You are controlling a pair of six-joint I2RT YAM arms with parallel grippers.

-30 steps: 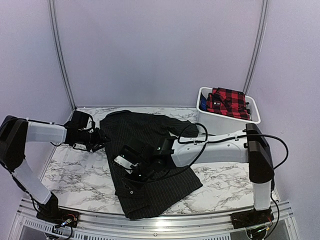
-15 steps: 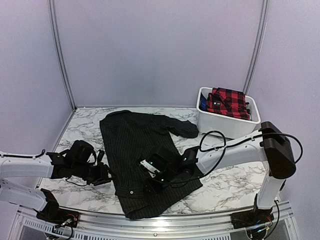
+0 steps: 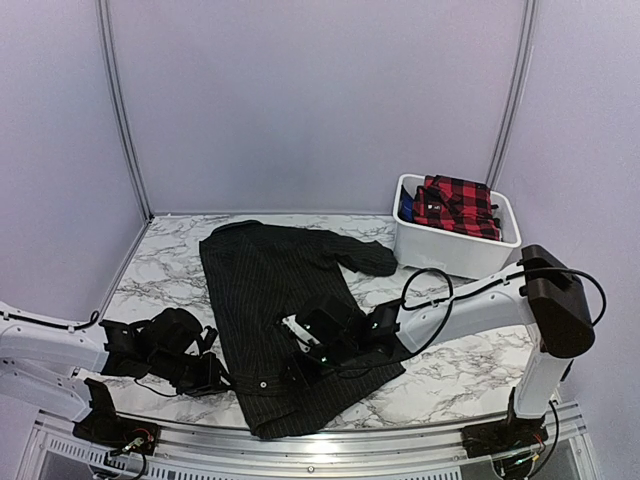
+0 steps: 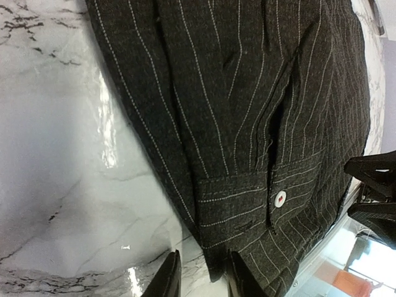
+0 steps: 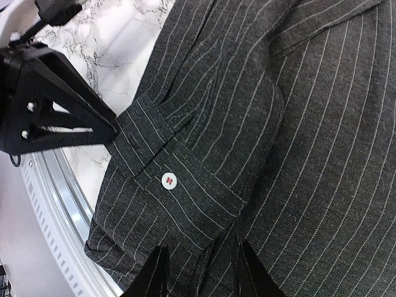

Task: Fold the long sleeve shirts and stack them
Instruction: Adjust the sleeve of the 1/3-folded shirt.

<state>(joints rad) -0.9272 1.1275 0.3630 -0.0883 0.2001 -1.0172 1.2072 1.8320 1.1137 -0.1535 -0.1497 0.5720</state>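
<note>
Black pinstriped cloth button-up shirt [image 3: 275,285] lies spread flat on the marble-pattern worktop [image 3: 150,290], collar at the far side and hem toward the arm bases. A sleeve cuff [image 4: 247,204] with a small white button [image 4: 279,198] rests on top of the body near the near-left edge.

Left end effector [image 3: 215,375]: low at that near-left edge, fingers at a narrow gap and not closed. In the wrist view one fingertip is over bare marble and the other over cloth, with the shirt's edge between them.

Right end effector [image 3: 300,365]: low over the near middle of the shirt, also at a narrow gap, with pinstriped cloth showing between its fingertips. No firm pinch is visible.

Red-and-black plaid shirt [image 3: 460,205] sits in the white plastic bin [image 3: 440,255] at far right, well apart.

Judgement: the step is taking hold of the near portion for a fold.
- Get the lower finger fully under the edge, so cuff and body layers are caught together.
- Close both before lifting.
- Raise both sides level.
- Risk: a top-layer-only pinch lets the cuff slide out.
</note>
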